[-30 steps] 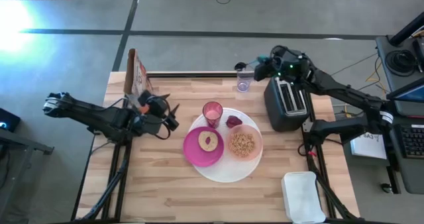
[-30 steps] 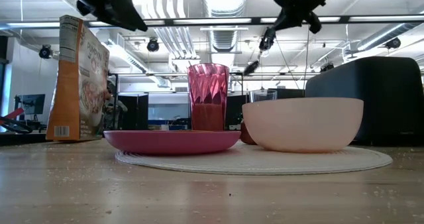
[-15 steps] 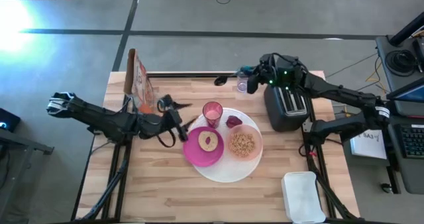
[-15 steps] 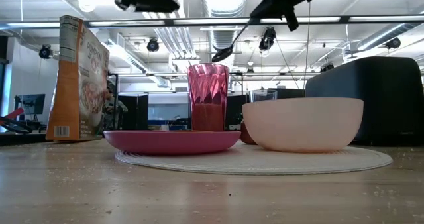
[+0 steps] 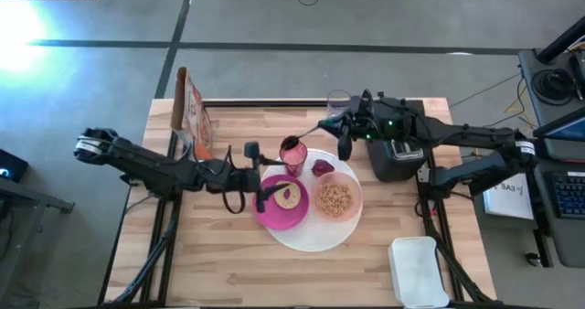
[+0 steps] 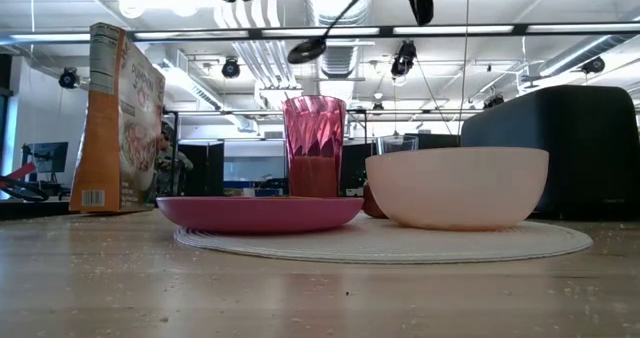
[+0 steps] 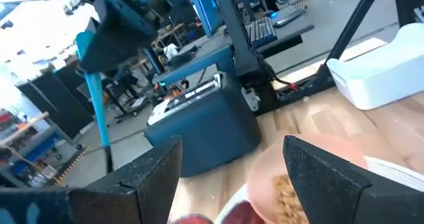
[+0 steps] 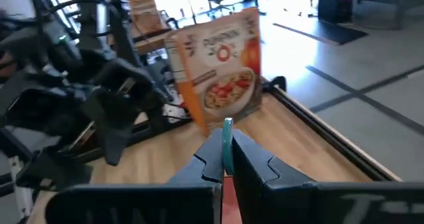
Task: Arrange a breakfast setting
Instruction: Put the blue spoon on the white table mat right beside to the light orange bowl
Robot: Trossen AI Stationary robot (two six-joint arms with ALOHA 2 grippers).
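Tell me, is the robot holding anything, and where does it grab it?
The right tool pinches the spoon by its teal handle. The left tool, open, holds nothing.

Two dark, slender multi-joint arms, matte black from base to tip. The left arm [image 5: 155, 167] carries a white band near its outer joint; the right arm [image 5: 457, 135] shows a small green indicator light at its wrist and a white band near its far joint. Each ends in a two-finger gripper of black, angular, blocky moulded plastic, both grippers with broad flat-faced fingers.
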